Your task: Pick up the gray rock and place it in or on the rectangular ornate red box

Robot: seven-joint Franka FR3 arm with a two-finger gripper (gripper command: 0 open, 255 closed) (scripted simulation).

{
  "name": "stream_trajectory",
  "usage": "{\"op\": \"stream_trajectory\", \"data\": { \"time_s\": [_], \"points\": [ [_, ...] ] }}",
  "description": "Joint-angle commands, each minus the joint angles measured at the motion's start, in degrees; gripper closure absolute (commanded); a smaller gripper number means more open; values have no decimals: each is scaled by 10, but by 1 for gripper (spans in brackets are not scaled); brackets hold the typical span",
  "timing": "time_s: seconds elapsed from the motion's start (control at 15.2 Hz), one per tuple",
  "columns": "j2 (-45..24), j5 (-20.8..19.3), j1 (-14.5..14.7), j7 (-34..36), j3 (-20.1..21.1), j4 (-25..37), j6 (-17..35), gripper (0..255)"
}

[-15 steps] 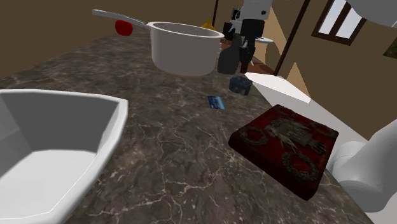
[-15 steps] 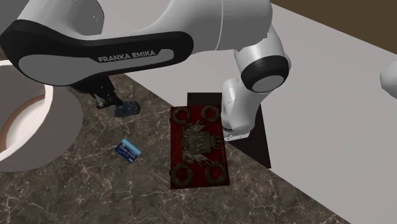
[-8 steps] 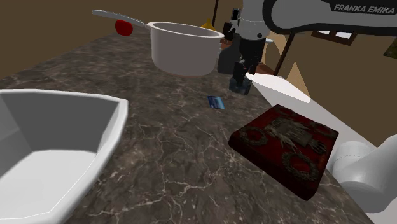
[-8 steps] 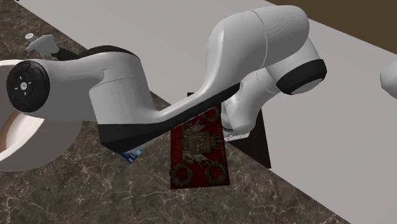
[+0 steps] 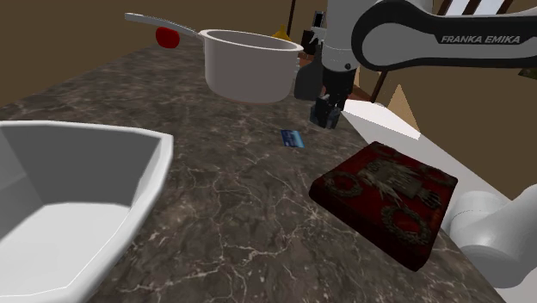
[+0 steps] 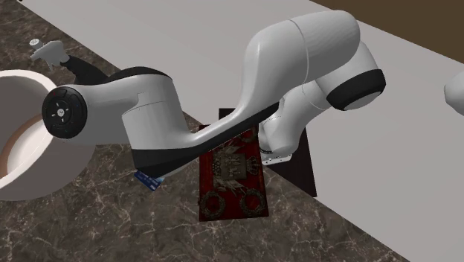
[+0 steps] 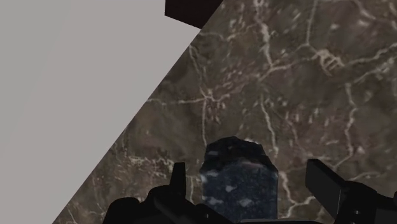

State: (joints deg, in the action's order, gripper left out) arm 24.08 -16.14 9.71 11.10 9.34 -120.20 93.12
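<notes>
The gray rock (image 7: 240, 180), a dark blue-gray speckled lump, lies on the dark marble counter close to its edge. My black gripper (image 7: 251, 179) is open and stands over the rock, one finger on each side. The fingers (image 7: 326, 183) do not clasp it. In the shoulder view the gripper (image 5: 324, 108) hangs low at the rock (image 5: 331, 120), past the blue card. The ornate red box (image 5: 387, 200) lies flat at the counter's near right, also seen under my arm as the red box (image 6: 232, 170).
A big white pot (image 5: 249, 64) with a long handle stands at the back, a dark object (image 5: 306, 83) beside it. A white basin (image 5: 77, 185) takes up the near left. A small blue card (image 5: 292, 138) lies mid-counter. A pale surface (image 7: 70, 95) borders the counter.
The gripper is still open. The arm has lowered the hand a little, down around the rock.
</notes>
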Motion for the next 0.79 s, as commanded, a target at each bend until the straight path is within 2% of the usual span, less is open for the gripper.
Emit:
{"op": "stream_trajectory", "data": {
  "time_s": [0.0, 0.26, 0.33, 0.73],
  "points": [
    [0, 0, 0, 0, 0, -1, 1, 0],
    [0, 0, 0, 0, 0, -1, 1, 0],
    [0, 0, 0, 0, 0, -1, 1, 255],
    [0, 0, 0, 0, 0, -2, 1, 255]
  ]
}}
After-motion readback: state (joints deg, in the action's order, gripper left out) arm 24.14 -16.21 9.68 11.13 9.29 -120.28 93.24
